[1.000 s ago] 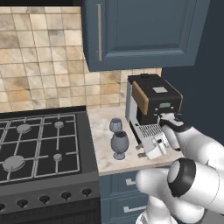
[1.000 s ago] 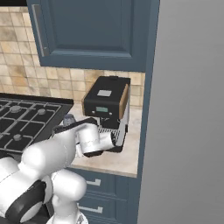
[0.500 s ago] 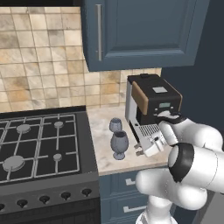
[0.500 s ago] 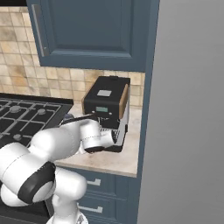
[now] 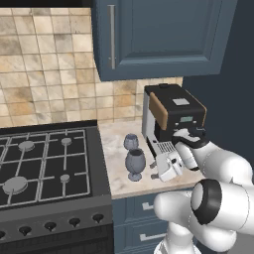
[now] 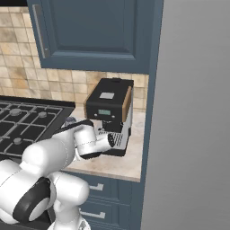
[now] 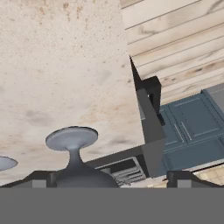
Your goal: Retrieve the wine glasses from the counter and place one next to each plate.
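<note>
Left base view: two glasses stand upright on the bench (image 5: 119, 183) between hob (image 5: 44, 168) and coffee machine (image 5: 171, 119). The big glass (image 5: 135, 164) is nearest the bench edge, the small glass (image 5: 130, 143) just behind it. The jaws (image 5: 159, 168) sit low beside the big glass, on the machine's side, near it but apart. That low, level approach suits a grasp at the bowl or stem, I judge, since a tall glass would tip if pushed from above.

Right base view: the arm reaches across in front of the coffee machine (image 6: 110, 112), and the hand lies low over the bench (image 6: 121, 164). The glasses are mostly hidden behind the arm.

Hand view, rolled over: both fingertips (image 7: 181, 177) stand spread at the bottom corners, fully wide, with nothing between them held. The big glass (image 7: 72, 151) lies ahead, its foot toward the left tip and its bowl reaching the bottom edge between the tips. The small glass's foot (image 7: 6, 163) shows further left, outside the jaws. The plates are elsewhere, so carrying comes later.
</note>
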